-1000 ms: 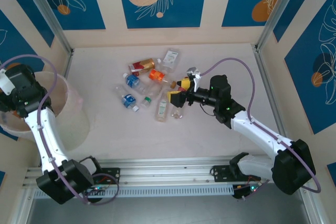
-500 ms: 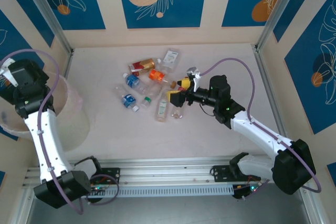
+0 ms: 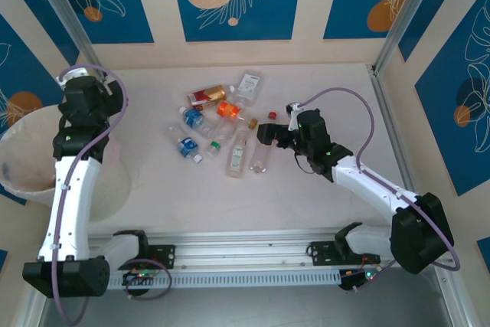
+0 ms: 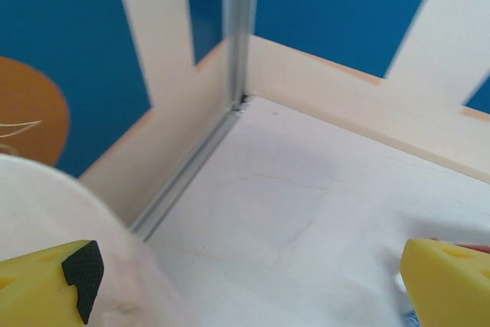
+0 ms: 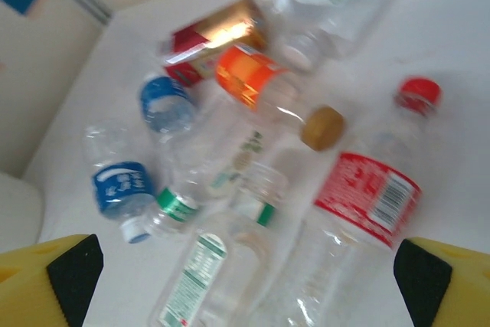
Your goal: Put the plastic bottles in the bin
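Now: left arm has swung off the bin (image 3: 27, 158).
Left claw (image 4: 253, 277) and right claw (image 5: 245, 269) both gape wide, empty — plastic bottles (image 3: 227, 110) await the next pick.

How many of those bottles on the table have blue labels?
2. One blue-labelled bottle lies next to the red-and-gold bottle; a second blue-labelled bottle lies leftmost in the right wrist view. Others may be hidden.

The round pale cream translucent plastic bin (image 3: 23, 158) is cut by the left edge (the left arm (image 3: 69, 189) hides part). The small clear plastic bottles (image 5: 249, 78) look blurred.
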